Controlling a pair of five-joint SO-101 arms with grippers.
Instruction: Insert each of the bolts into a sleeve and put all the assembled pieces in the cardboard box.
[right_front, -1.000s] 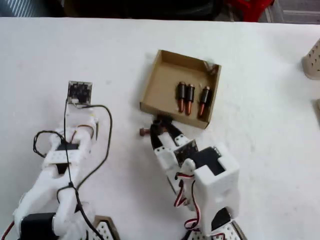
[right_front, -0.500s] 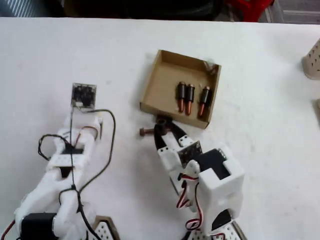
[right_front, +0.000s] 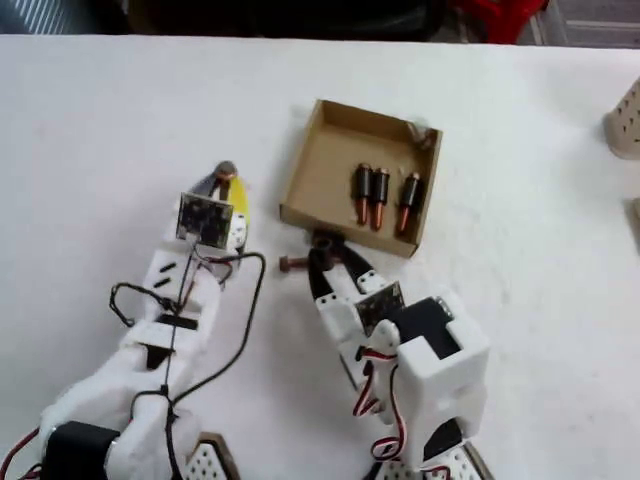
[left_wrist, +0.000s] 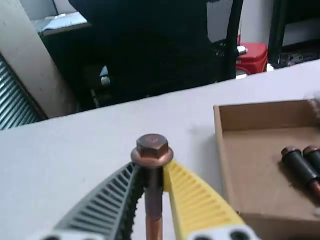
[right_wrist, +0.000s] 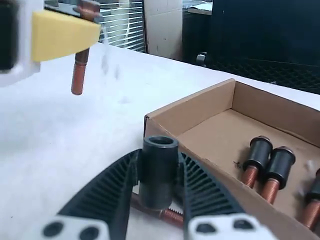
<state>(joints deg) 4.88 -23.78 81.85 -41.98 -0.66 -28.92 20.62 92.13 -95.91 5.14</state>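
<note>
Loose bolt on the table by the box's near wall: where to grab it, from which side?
Grip the loose bolt mid-shank, from straight above, fingers closing across its length. It lies flat on the table, so a side approach likely pushes it. The cardboard box wall is close beside it, and the right gripper, shut on a sleeve, overhangs one end.

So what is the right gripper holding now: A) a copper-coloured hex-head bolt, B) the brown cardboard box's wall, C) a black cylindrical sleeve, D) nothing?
C: the right gripper is shut on the black cylindrical sleeve, held upright; the copper-coloured hex-head bolt is in the left gripper.
</note>
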